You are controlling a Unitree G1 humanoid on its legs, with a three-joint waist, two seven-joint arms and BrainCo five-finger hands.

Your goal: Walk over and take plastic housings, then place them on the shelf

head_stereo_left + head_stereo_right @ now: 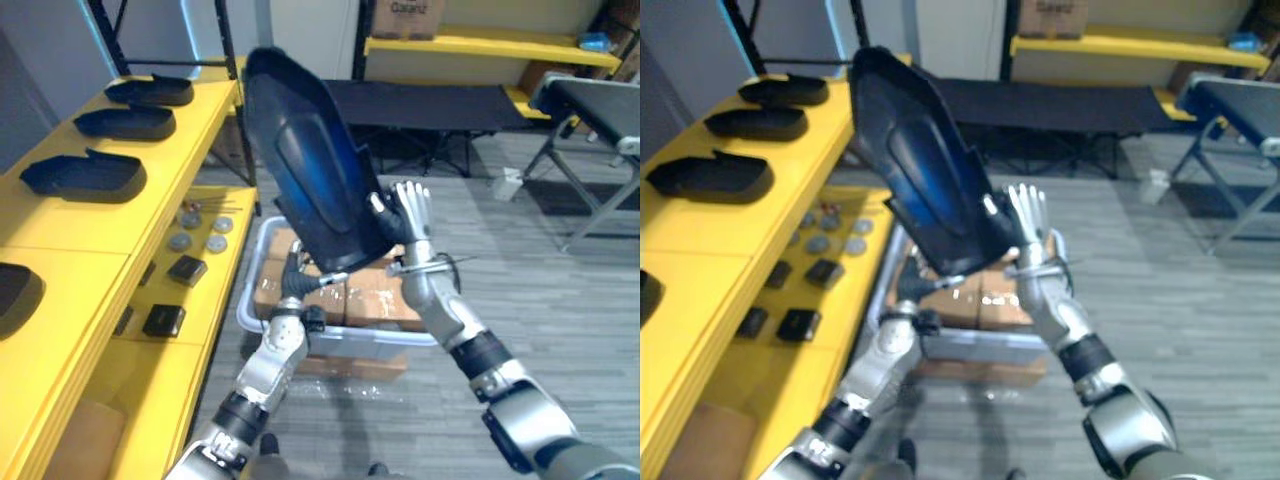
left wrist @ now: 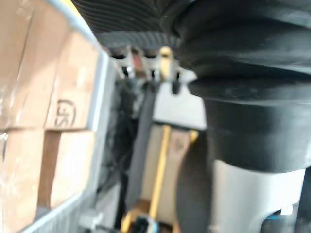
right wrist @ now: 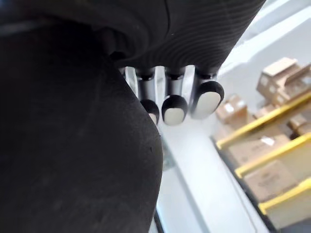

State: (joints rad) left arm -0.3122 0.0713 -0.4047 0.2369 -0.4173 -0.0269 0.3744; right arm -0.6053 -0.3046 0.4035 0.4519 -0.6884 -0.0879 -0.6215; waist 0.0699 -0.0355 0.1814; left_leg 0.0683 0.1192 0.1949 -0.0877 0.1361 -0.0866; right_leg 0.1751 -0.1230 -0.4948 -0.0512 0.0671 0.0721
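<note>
The right hand's grip counts here: the large dark-blue plastic housing (image 1: pixel 310 150) hangs tilted in the air. The right hand (image 1: pixel 412 215) pinches its edge at the thumb, and the left hand (image 1: pixel 298 285) is beneath, spread open. Keep that pinch firm while swinging it to the yellow shelf (image 1: pixel 60 225).

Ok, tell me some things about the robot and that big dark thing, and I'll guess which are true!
1. The dark housing is up in the air between the left robot hand and the right robot hand. True.
2. The right robot hand is curled into a fist. False: its fingers are straight, with the housing's edge pinched at the thumb.
3. The yellow shelf has nothing on it. False: other housings lie there.
4. The grey bin holds cardboard boxes. True.
</note>
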